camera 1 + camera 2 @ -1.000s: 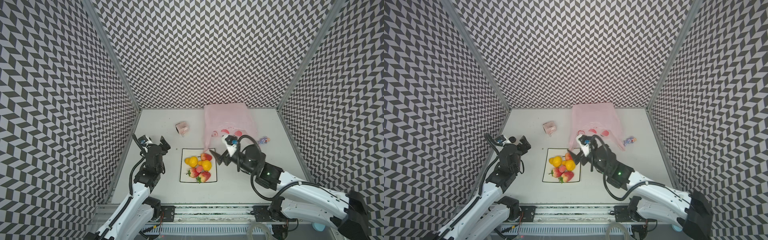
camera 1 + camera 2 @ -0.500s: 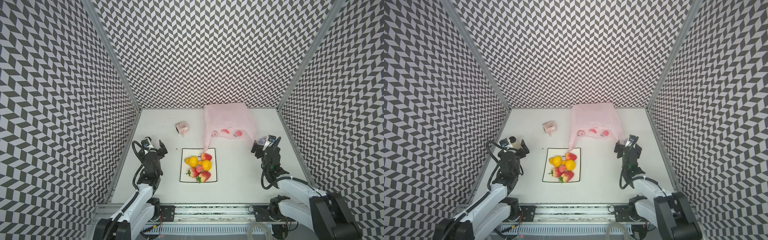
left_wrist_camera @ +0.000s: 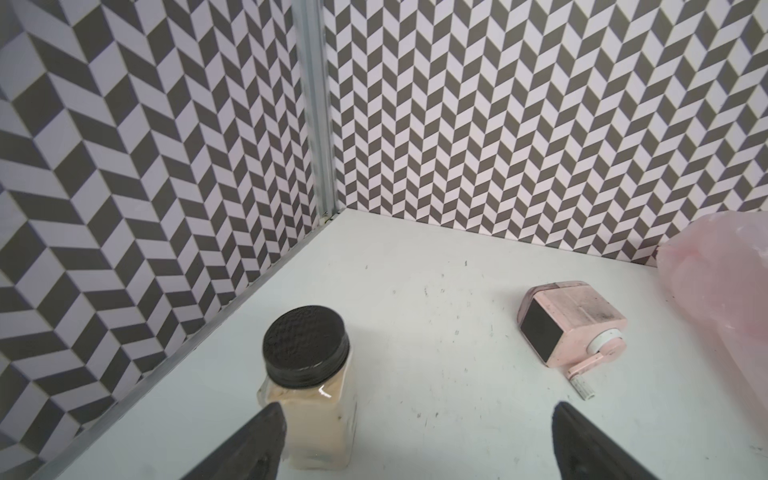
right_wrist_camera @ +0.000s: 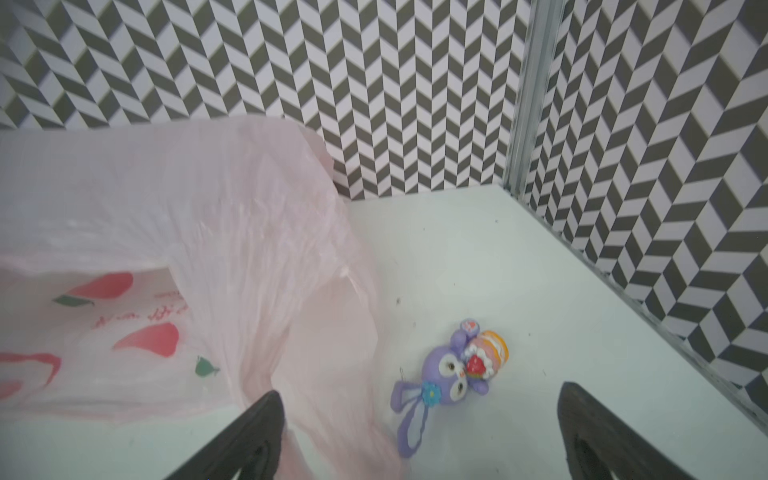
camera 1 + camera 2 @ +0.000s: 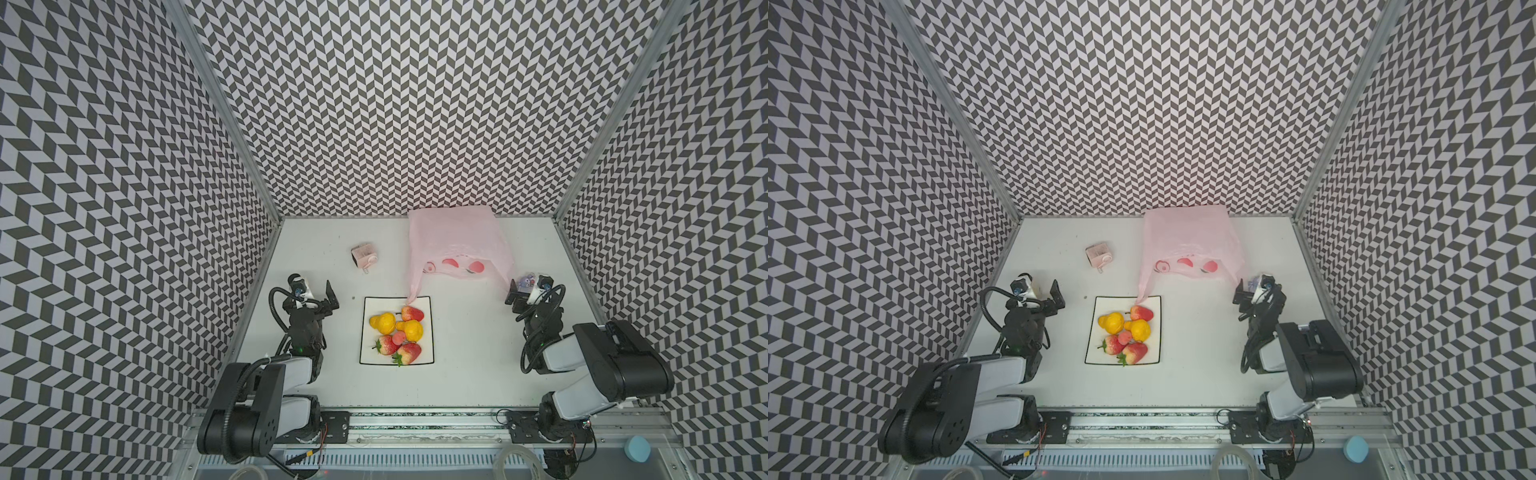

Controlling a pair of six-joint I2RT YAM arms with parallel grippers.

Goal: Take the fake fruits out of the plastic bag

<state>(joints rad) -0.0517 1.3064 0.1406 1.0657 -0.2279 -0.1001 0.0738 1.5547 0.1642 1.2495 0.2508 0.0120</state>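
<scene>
A: Where are the fruits [image 5: 397, 334]?

B: All heaped on the plate [image 5: 426, 353]: two pears [image 5: 383, 323], three strawberries [image 5: 409, 353] and a pink piece [image 5: 398, 338] in the middle.

A: And the bag [image 5: 453, 237]?

B: It lies on the desk [image 5: 469, 353] behind the plate, its far end against the wall [image 5: 415, 124]. One handle [image 5: 414, 286] trails down to the plate's far rim. I cannot tell whether it touches.

A: The left gripper [image 5: 318, 300]?

B: Left of the plate and well apart from it. Its jaws are spread wide and grip nothing. Its wrist view shows a jar [image 3: 307, 374] with a black lid just ahead of one finger [image 3: 253, 444], and a pink crank toy [image 3: 569, 328] farther off.

A: Where does that toy sit from the plate?

B: Behind it and a little to the left, apart from the bag, in both top views.

A: The right gripper [image 5: 525, 295]?

B: Right of the plate, well apart, also spread wide with nothing in its grip. A purple figure [image 4: 451, 370] lies on the desk just ahead of it, beside the bag's edge.
</scene>
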